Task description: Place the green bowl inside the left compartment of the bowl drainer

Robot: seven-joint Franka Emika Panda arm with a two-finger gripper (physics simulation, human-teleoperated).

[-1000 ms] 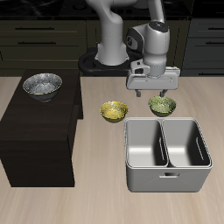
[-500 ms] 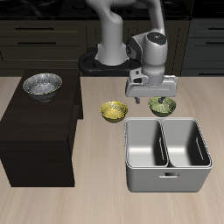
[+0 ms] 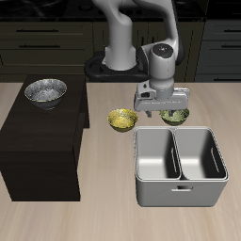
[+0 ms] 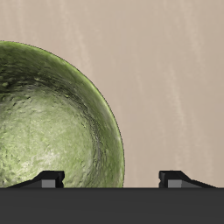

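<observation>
The green bowl (image 3: 175,117) stands on the table just behind the bowl drainer (image 3: 181,191), upright and glossy. My gripper (image 3: 164,107) hangs low right over it, open, with nothing held. In the wrist view the green bowl (image 4: 48,122) fills much of the frame, and its rim runs between my two fingertips (image 4: 52,178), which stand wide apart around my gripper (image 4: 112,179). The left compartment (image 3: 156,158) is an empty grey well beside the central divider.
A yellower bowl (image 3: 122,120) sits on the table close beside the green one. A silver metal bowl (image 3: 45,91) rests on a dark cabinet (image 3: 38,151) that rises above the table. The robot's base (image 3: 113,64) stands behind the bowls.
My gripper has come down toward the green bowl, and the wrist has shifted slightly nearer the table's front edge. The bowls and the drainer have not moved.
</observation>
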